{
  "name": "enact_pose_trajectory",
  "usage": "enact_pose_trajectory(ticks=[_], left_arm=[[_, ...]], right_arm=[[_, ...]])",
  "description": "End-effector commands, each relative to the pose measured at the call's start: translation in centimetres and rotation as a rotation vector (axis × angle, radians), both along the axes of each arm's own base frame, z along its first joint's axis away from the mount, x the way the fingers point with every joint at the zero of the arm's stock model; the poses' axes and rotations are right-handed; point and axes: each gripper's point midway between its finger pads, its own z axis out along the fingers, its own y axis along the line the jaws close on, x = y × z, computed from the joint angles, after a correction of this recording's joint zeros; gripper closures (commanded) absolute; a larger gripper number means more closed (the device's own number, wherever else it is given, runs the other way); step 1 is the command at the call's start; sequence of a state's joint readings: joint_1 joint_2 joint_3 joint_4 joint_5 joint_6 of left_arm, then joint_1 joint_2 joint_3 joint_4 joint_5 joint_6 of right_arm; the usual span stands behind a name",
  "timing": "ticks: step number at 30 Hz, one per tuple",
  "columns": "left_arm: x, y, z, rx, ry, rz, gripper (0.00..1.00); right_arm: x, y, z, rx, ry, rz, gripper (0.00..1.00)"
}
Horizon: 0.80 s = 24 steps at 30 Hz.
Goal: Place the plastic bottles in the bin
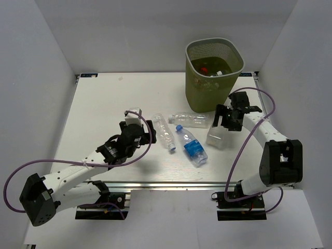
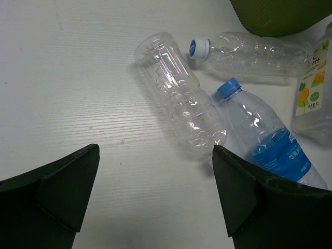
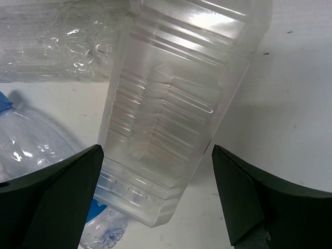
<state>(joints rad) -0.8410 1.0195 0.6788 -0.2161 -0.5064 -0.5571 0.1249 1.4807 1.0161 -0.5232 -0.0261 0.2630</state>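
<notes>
The bin [image 1: 214, 78] stands at the far side of the white table [image 1: 104, 114], on the right. It is olive green, with rounded corners and walls full of little holes. It gets narrower toward the bottom. Some bottles already lie inside it, and one of them has a red cap [image 1: 204, 67].

Four plastic bottles are out on the table, just in front of the bin. All four are see-through.

The ribbed bottle [image 2: 179, 98] lies on its side and has bumpy rings all along it. A cap shows on its near end. Right beside it lies the blue-capped bottle [image 2: 264, 135], which is smooth and round with a bright blue label. Its cap points toward the far left.

The long bottle [image 2: 254, 49] lies sideways just in front of the bin. It looks crinkled, and its cap is white with a blue ring.

The square bottle [image 3: 171, 104] has flat sides with stepped grooves pressed into them. The left wrist view shows an orange and green label on it. It lies nearest the right arm.

The left claw [image 2: 155, 150] is wide apart and holds nothing. Its dark fingers [image 2: 67, 187] hang over bare table, close to the ribbed bottle.

The right claw [image 3: 156, 148] is also wide apart. It is right over the square bottle, with one dark finger on each side of it. The fingers do not squeeze the bottle, and a gap shows by the right one.
</notes>
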Motion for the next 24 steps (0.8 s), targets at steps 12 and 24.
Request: enact_pose_trajectory(ticks=[12, 24], left_arm=[[-0.5, 0.8, -0.5, -0.001, 0.002, 0.018, 0.01], [-0.5, 0.5, -0.4, -0.003, 0.006, 0.01, 0.01]], right_arm=[[0.6, 0.2, -0.1, -0.027, -0.021, -0.016, 0.1], [-1.0, 1.1, -3.0, 0.016, 0.058, -0.005, 0.1]])
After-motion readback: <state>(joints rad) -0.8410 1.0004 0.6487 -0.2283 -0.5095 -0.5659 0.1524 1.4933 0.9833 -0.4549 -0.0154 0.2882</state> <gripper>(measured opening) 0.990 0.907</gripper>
